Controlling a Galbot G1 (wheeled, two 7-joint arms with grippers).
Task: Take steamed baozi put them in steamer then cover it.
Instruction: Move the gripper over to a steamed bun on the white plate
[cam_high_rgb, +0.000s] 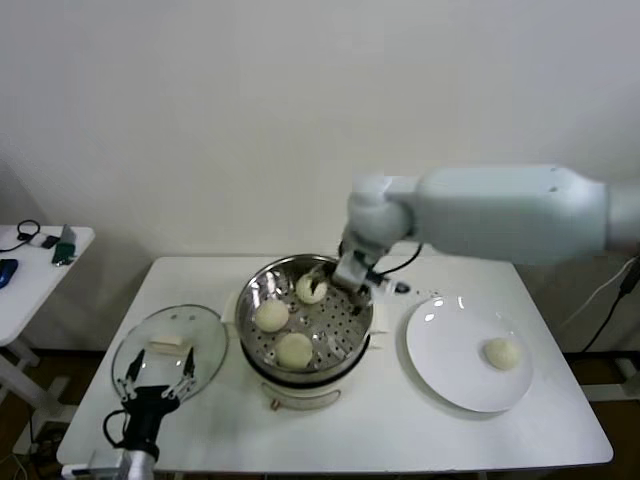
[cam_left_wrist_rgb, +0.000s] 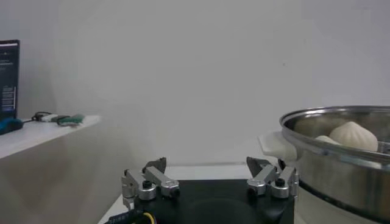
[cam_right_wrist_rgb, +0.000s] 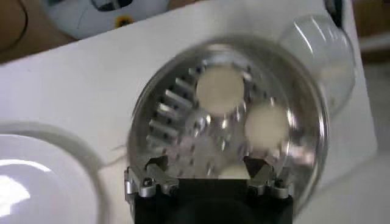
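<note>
The steamer (cam_high_rgb: 245, 300) stands mid-table on its white base, with three steamed baozi in it: one at the back (cam_high_rgb: 311, 289), one on the left (cam_high_rgb: 271, 316), one at the front (cam_high_rgb: 294, 350). My right gripper (cam_high_rgb: 335, 278) hangs open just above the back baozi, holding nothing. In the right wrist view this gripper (cam_right_wrist_rgb: 207, 163) is over the basket (cam_right_wrist_rgb: 143, 122), where two baozi (cam_right_wrist_rgb: 220, 89) (cam_right_wrist_rgb: 265, 125) show clearly. A fourth baozi (cam_high_rgb: 502, 353) lies on the white plate (cam_high_rgb: 450, 370). The cover (cam_high_rgb: 200, 335) lies flat to the left. My left gripper (cam_high_rgb: 158, 385) waits open at the cover's near edge.
A small white side table (cam_high_rgb: 40, 260) with dark items stands off to the left. In the left wrist view the steamer wall (cam_left_wrist_rgb: 341, 176) rises close on one side of my left gripper (cam_left_wrist_rgb: 210, 165). A white wall stands behind the table.
</note>
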